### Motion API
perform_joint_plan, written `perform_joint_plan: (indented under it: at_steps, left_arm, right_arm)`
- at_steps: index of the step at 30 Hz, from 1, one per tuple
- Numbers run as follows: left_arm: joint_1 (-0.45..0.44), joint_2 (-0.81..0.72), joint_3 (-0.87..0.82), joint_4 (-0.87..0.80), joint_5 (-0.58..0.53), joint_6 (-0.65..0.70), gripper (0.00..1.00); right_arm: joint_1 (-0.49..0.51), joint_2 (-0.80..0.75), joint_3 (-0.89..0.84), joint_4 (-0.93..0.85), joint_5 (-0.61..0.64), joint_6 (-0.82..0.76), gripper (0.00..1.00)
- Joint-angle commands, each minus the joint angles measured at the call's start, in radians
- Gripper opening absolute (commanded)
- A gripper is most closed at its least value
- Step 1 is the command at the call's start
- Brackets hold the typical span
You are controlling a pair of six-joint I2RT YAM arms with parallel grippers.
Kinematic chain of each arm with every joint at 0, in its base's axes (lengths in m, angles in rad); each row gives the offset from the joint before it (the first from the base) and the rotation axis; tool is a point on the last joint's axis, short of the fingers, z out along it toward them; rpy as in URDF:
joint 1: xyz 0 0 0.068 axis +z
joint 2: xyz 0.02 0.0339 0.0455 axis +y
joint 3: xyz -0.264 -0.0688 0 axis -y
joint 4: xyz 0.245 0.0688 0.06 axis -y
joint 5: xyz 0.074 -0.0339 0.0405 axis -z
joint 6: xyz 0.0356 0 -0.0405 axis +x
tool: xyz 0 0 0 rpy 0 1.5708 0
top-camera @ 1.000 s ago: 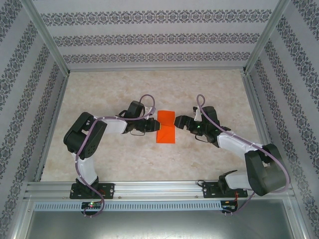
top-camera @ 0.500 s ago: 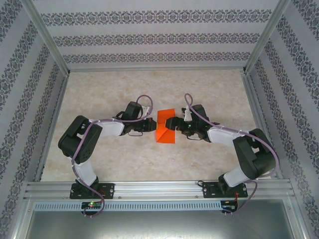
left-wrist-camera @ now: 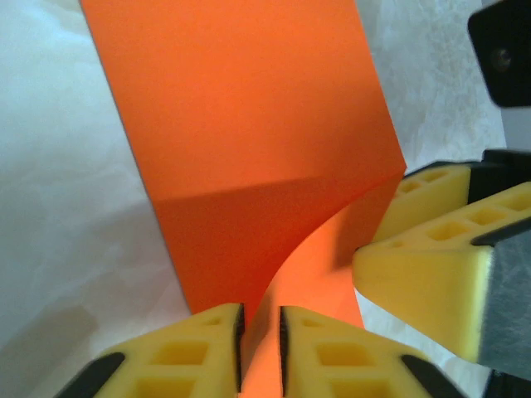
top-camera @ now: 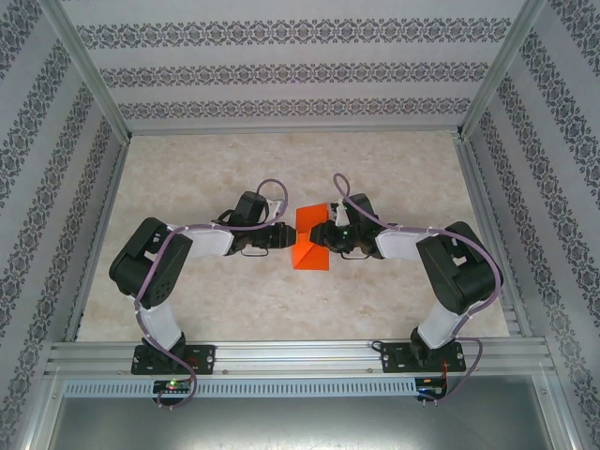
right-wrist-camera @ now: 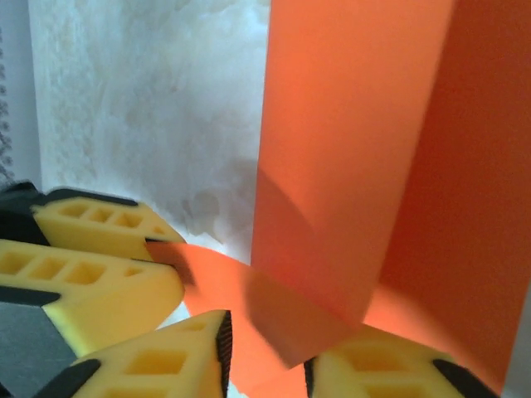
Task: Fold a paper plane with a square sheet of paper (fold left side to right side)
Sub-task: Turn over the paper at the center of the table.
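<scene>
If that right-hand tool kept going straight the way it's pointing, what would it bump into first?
The orange sheet of paper: its raised flap stands right ahead of the right tool. The left tool sits just beside that line; depth is hard to judge.

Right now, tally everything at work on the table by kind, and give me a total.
Orange square sheet of paper: 1
Grippers: 2, the left gripper and the right gripper
Total: 3
</scene>
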Motion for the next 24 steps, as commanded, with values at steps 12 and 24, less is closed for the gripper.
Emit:
perform_joint_plan:
  at_steps: [12,24]
  left_arm:
    - [0.133,-0.347,-0.158,0.029,0.008,-0.077,0.83]
    - [0.150,-0.626,-0.181,0.341,0.177,-0.394,1.00]
  right_arm:
    - [-0.050,-0.129,0.039,0.003,-0.049,-0.102,0.00]
    - [-0.167,-0.416,0.098,0.178,-0.319,-0.015,0.00]
